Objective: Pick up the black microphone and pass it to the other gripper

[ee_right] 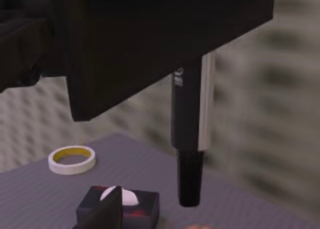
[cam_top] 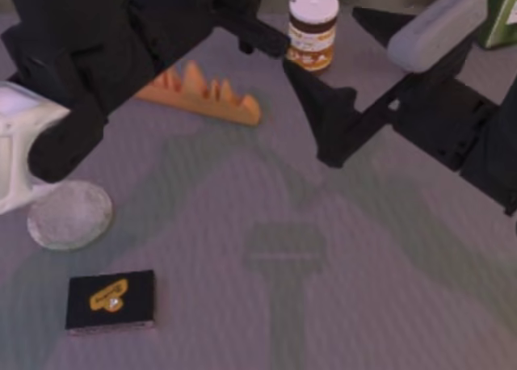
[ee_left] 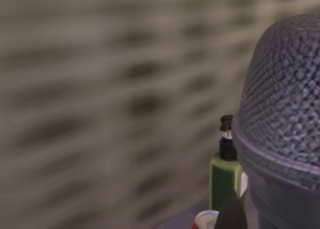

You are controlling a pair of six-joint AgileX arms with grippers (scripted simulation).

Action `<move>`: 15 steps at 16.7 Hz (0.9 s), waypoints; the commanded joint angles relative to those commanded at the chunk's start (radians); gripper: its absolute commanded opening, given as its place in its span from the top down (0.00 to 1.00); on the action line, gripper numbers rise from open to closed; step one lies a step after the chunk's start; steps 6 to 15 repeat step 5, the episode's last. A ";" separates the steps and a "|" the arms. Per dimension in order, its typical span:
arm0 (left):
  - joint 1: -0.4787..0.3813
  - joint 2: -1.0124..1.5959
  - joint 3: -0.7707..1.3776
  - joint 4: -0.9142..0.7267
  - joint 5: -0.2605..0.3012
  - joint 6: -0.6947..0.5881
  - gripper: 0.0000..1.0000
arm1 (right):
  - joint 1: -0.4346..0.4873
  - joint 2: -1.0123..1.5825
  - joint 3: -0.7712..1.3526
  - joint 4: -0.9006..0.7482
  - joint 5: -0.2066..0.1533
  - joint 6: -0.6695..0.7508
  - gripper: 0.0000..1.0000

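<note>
The black microphone (cam_top: 262, 37) is held up off the table, with my left gripper (cam_top: 242, 27) shut on it. In the top view only its slim black handle shows, hanging downward. Its grey mesh head (ee_left: 285, 114) fills the left wrist view's edge beside a dark fingertip (ee_left: 232, 214). The right wrist view shows the handle (ee_right: 189, 139) hanging from the left gripper's black body (ee_right: 150, 49), its head hidden. My right gripper (cam_top: 321, 40) is open, fingers spread wide, just off the handle's free end and not touching it.
A white-lidded jar (cam_top: 313, 27) and a green bottle (cam_top: 501, 14) stand at the back right. An orange spiked rack (cam_top: 202, 91) lies at mid-left, with a tape roll (cam_top: 69, 216) and a flat black box with a yellow logo (cam_top: 111, 300) at front left.
</note>
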 joint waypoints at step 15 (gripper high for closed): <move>0.070 -0.046 -0.039 -0.005 0.062 -0.004 1.00 | -0.012 -0.117 -0.104 -0.013 -0.022 0.003 0.00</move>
